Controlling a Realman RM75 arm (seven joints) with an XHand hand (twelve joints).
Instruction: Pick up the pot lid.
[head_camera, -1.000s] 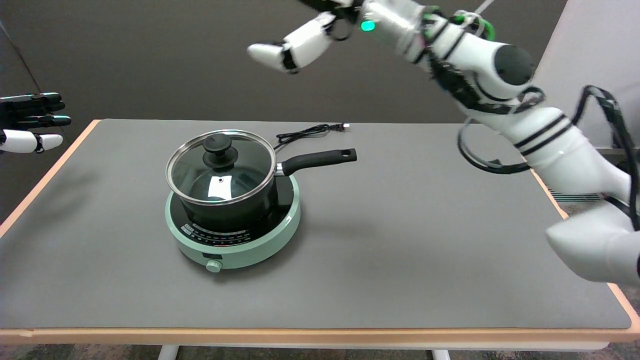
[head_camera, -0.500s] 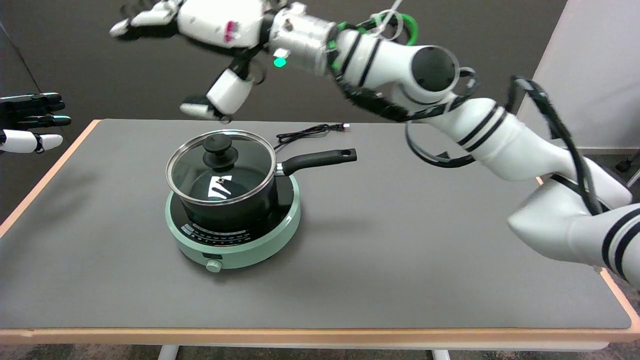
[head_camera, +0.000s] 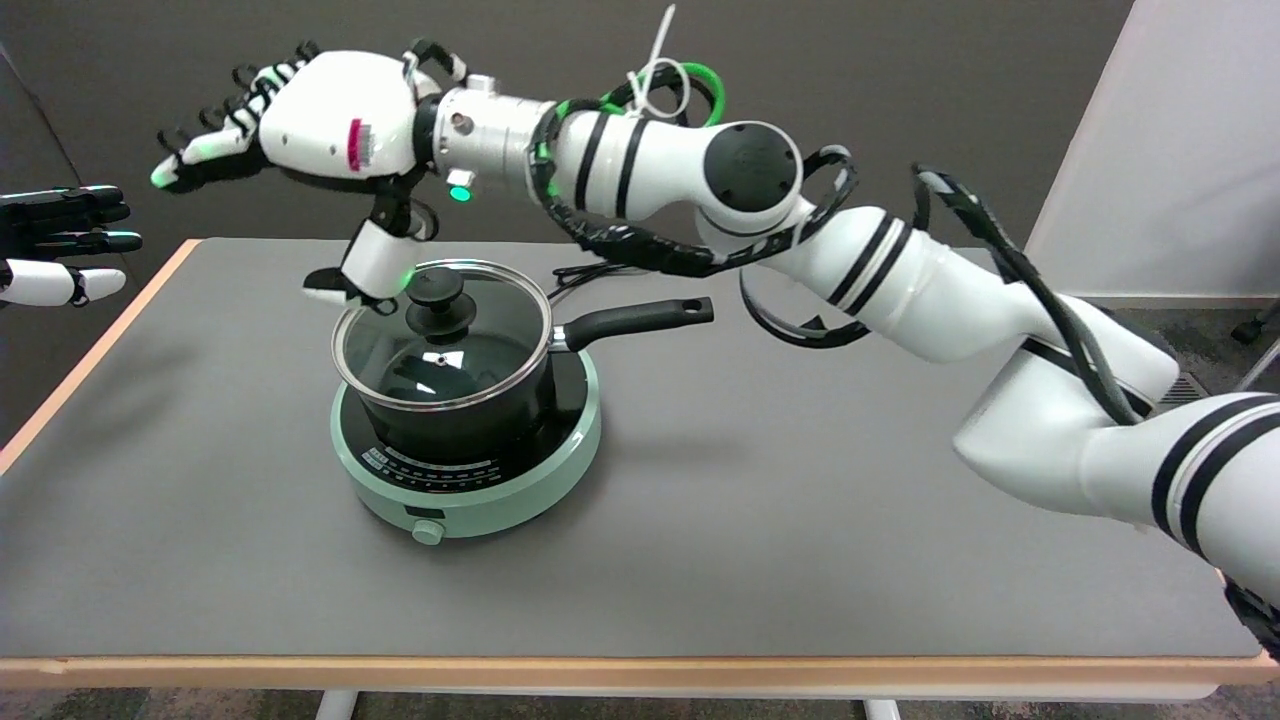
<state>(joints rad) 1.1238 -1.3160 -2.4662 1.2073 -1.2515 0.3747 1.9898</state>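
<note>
Hovering with fingers spread and nothing held, the white-and-black right hand (head_camera: 320, 120) sits at ten o'clock of the round glass pot lid (head_camera: 441, 333) (on its black saucepan (head_camera: 470, 400)). Descending off-centre could miss the black knob (head_camera: 434, 290), tipping the lid.

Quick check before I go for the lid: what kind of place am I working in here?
Probably a lab or test bench, not a kitchen: a plain grey table before a bare dark wall, holding only a green hotplate with a lidded pot, its cord lying unplugged behind. The right hand hovers open above the pot lid.
</note>
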